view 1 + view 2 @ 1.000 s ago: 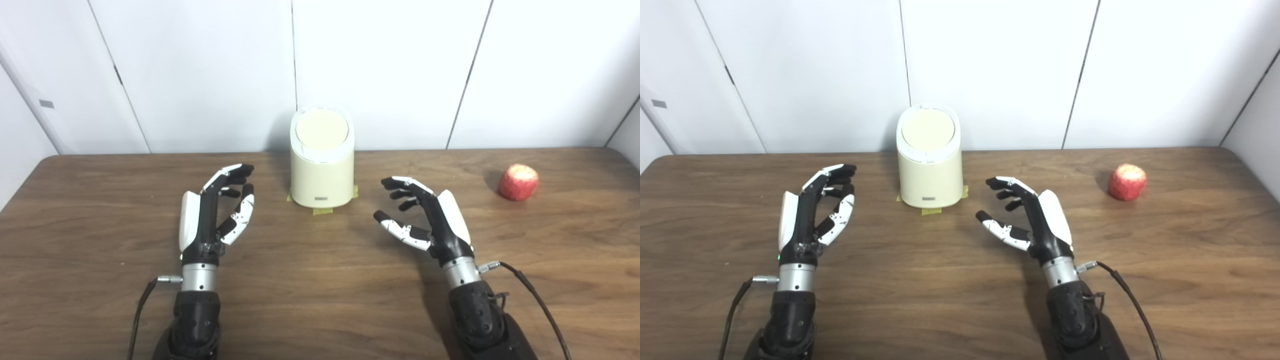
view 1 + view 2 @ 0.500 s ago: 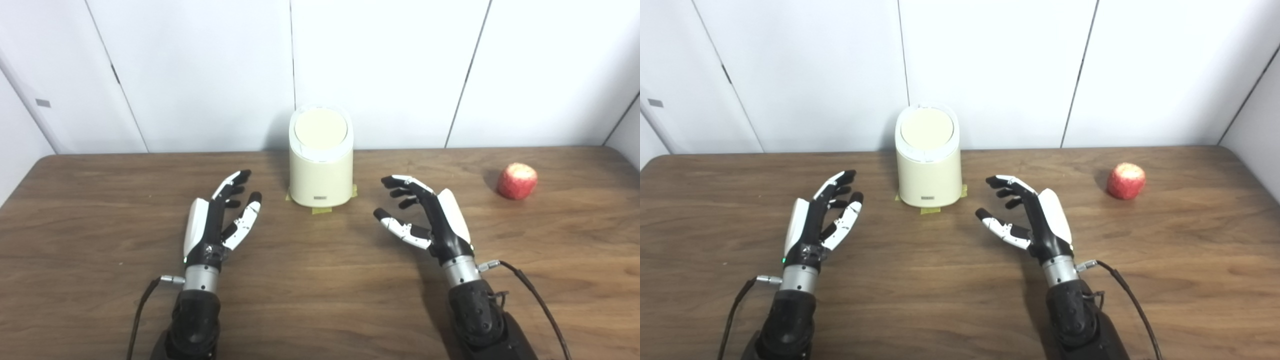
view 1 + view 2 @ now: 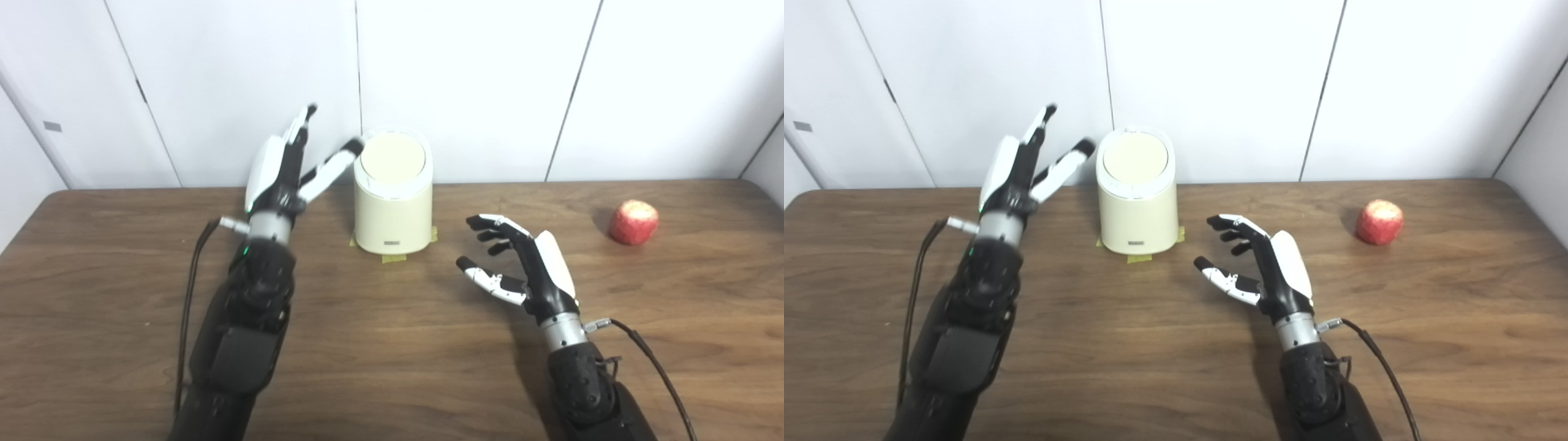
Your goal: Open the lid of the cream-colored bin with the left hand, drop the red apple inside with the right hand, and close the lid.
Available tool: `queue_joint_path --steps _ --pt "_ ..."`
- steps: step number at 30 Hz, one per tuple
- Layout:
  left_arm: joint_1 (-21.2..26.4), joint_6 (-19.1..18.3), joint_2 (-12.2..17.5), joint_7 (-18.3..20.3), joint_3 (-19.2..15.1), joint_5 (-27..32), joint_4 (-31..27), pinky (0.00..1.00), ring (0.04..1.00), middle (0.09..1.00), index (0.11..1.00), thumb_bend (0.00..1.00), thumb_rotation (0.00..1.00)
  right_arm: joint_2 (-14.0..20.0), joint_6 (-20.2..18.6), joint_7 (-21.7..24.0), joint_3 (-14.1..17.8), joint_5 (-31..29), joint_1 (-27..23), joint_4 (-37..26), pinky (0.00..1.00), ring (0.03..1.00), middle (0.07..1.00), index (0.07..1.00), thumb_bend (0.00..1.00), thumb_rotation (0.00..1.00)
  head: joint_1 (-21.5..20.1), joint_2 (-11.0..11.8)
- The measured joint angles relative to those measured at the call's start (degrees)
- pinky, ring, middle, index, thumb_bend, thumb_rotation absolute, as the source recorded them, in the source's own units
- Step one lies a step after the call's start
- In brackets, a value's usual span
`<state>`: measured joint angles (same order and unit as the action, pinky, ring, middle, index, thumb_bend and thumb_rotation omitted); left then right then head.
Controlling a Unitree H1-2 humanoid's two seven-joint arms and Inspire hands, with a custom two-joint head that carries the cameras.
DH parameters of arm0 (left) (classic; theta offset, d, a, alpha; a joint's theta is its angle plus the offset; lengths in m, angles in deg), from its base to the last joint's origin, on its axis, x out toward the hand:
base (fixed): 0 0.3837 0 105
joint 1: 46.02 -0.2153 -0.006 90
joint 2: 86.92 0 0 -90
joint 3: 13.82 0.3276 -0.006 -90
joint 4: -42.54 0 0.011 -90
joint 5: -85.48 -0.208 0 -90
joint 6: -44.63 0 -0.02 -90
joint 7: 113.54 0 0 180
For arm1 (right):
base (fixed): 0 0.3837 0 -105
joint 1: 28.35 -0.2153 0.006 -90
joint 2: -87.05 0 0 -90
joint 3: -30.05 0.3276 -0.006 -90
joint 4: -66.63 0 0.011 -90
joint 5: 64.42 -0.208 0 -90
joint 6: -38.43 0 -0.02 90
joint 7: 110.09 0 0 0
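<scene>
A cream-colored bin [image 3: 394, 211] stands at the back middle of the wooden table, its round lid [image 3: 392, 157] shut. My left hand [image 3: 283, 165] is raised just left of the bin, open, fingers spread upward; its thumb tip reaches close to the lid's left rim. A red apple [image 3: 634, 222] lies far right on the table. My right hand [image 3: 520, 266] hovers low over the table, right of the bin and well left of the apple, open with fingers loosely curled and holding nothing.
Yellow tape [image 3: 392, 256] marks the bin's spot. White wall panels [image 3: 478, 86] stand directly behind the bin. The table's [image 3: 380, 343] rounded corners show at the back left and back right.
My left hand has moved forward and up beside the bin's lid, fingers stretched out. The right hand, bin and apple have stayed put.
</scene>
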<state>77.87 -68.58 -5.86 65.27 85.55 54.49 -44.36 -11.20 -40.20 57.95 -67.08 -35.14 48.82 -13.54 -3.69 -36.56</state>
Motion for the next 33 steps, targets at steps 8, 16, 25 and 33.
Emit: queue_joint_path --steps 8,16,25,33 --pt "3.85 -3.81 -0.46 0.52 3.66 -5.34 5.21 1.0 1.0 1.0 1.0 0.87 0.7 0.01 0.12 -0.3 0.08 -0.14 -0.08 0.27 0.56 0.685 0.724 0.711 0.29 0.4 0.09 0.53" --pt "8.56 -3.91 -3.88 5.4 3.22 -13.81 8.83 1.0 1.0 1.0 1.0 0.79 0.66 -0.17 0.16 -0.77 0.02 -0.11 -0.45 0.77 0.55 0.676 0.721 0.709 0.29 0.4 0.0 0.88" --pt "9.98 -3.9 -4.86 5.77 3.46 -19.42 15.27 1.0 1.0 1.0 1.0 0.76 0.58 -0.4 0.25 -1.51 -0.19 -0.11 -0.65 0.99 0.56 0.684 0.725 0.711 0.29 0.41 -0.35 0.88" --pt "11.61 -3.9 -5.44 6.84 3.6 -21.65 19.02 1.0 1.0 1.0 1.0 0.79 0.5 -0.46 -0.83 -1.46 -0.4 0.22 -0.52 0.6 0.57 0.695 0.735 0.723 0.29 0.43 -0.53 0.62"
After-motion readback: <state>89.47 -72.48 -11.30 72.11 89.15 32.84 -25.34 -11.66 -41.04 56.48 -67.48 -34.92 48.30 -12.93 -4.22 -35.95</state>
